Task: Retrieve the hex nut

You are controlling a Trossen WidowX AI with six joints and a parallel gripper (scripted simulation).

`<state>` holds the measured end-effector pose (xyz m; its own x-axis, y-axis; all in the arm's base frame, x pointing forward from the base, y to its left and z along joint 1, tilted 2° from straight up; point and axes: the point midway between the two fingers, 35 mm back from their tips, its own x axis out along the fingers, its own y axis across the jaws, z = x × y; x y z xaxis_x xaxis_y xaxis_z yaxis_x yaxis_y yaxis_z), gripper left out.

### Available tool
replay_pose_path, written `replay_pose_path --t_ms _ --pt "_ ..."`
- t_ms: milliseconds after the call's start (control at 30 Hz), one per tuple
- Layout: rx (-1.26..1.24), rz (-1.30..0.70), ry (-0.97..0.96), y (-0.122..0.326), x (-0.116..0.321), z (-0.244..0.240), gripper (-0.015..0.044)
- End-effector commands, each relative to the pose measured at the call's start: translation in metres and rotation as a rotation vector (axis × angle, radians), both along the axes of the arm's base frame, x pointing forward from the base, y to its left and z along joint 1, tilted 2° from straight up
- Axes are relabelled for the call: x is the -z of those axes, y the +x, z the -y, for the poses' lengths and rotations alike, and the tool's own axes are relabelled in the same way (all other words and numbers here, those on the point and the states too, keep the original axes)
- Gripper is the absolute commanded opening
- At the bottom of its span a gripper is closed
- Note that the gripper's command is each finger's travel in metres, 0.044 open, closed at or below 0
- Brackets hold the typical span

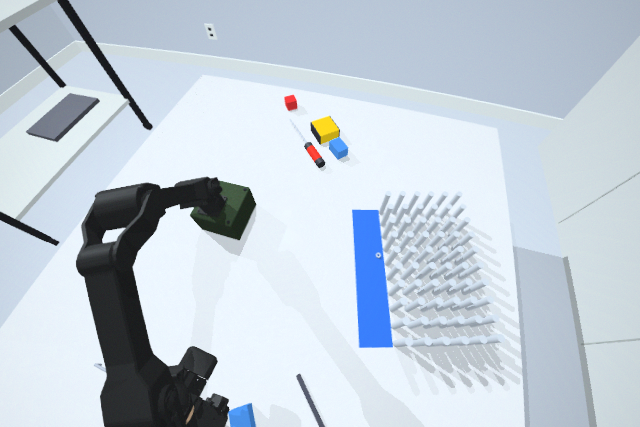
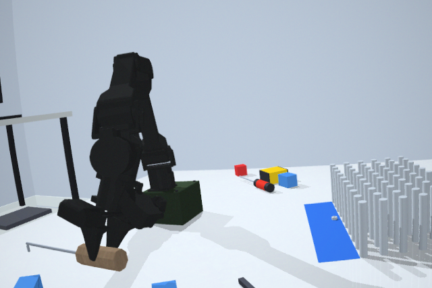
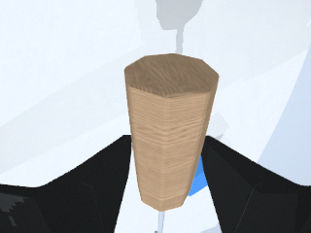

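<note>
My gripper [image 2: 103, 252] [image 3: 166, 143] is shut on the wooden handle of the hook tool [image 2: 115, 260] [image 3: 167, 116], well left of the spacers. The tool's thin metal rod points left in the exterior view and ends in a bent tip; it looks a little above the table. The hex nut [image 1: 378, 254] [image 2: 334, 218] lies on the blue taped strip [image 1: 368, 298] [image 2: 327, 239], near its edge beside the spacers. The metal spacers [image 1: 386, 202] [image 2: 362, 228] stand upright in rows. In the top view the arm hides most of the tool.
A red-and-black screwdriver [image 1: 314, 153] [image 2: 263, 185] lies near a yellow block [image 1: 325, 128], a blue block [image 1: 338, 148] and a red cube [image 1: 290, 102]. A dark bar [image 1: 310, 401] [image 2: 246, 282] and another blue block [image 1: 242, 415] are near the front. The arm stands by a dark green box [image 1: 240, 210] [image 2: 184, 204].
</note>
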<state>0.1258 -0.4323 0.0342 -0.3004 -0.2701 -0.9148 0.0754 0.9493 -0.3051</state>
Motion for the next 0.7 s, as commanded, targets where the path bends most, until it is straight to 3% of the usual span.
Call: replay_pose_path --t_ms 0,667 --pt "-0.002 -0.007 -0.003 -0.001 0.004 0.0 0.0" --pt "-0.002 -0.007 -0.003 -0.002 0.025 -0.001 0.0"
